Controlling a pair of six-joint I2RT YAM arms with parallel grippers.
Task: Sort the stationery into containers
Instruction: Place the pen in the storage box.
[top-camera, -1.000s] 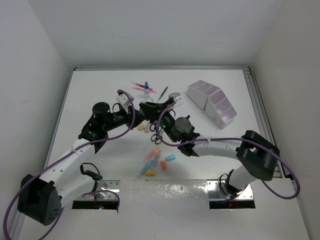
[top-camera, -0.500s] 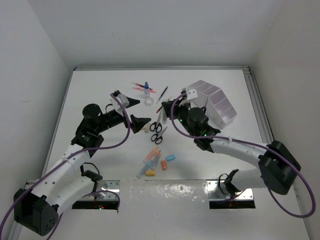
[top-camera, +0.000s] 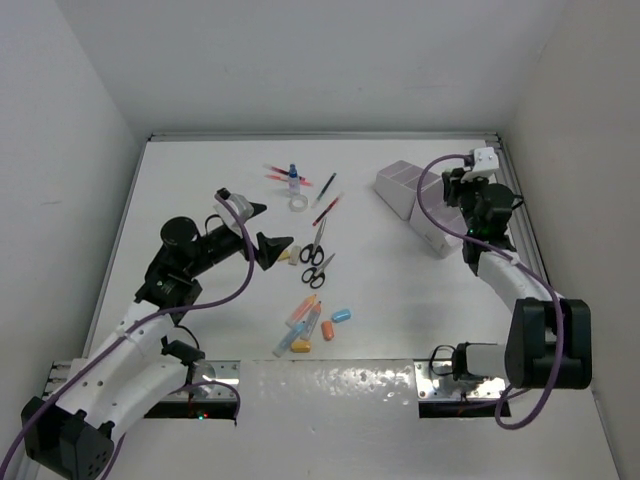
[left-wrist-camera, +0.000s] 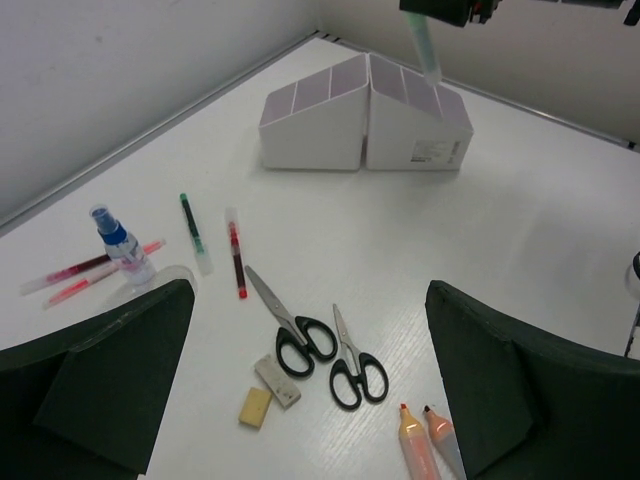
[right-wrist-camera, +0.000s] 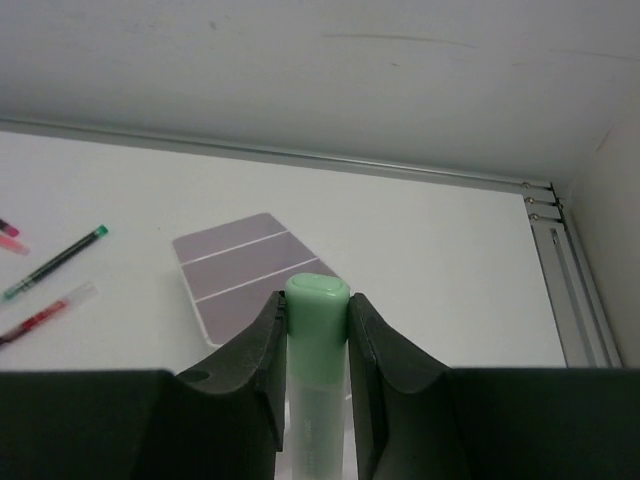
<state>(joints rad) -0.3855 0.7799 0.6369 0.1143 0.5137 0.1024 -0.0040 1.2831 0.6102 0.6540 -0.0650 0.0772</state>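
Observation:
My right gripper (right-wrist-camera: 317, 300) is shut on a green-capped marker (right-wrist-camera: 317, 345) and hangs above the white stepped organiser (right-wrist-camera: 240, 265), also seen at the back right in the top view (top-camera: 400, 182). The left wrist view shows that marker (left-wrist-camera: 425, 45) pointing down over the lilac compartments (left-wrist-camera: 330, 110). My left gripper (top-camera: 262, 230) stands open and holds nothing, left of the stationery. Ahead of its jaws (left-wrist-camera: 310, 290) lie two black-handled scissors (left-wrist-camera: 300, 340), two erasers (left-wrist-camera: 262, 395), a red pen (left-wrist-camera: 235, 260), a green pen (left-wrist-camera: 192, 225) and orange markers (left-wrist-camera: 415, 445).
A blue-capped bottle (top-camera: 293, 178), pink pens (top-camera: 275, 172) and a white tape ring (top-camera: 298, 203) lie at the back. Pastel capsule pieces (top-camera: 340, 316) and markers (top-camera: 300, 325) lie nearer the front edge. White walls close in the table on three sides.
The right arm has swung from the middle pile to the back right, carrying the green marker over the organiser. The left gripper has opened and risen a little.

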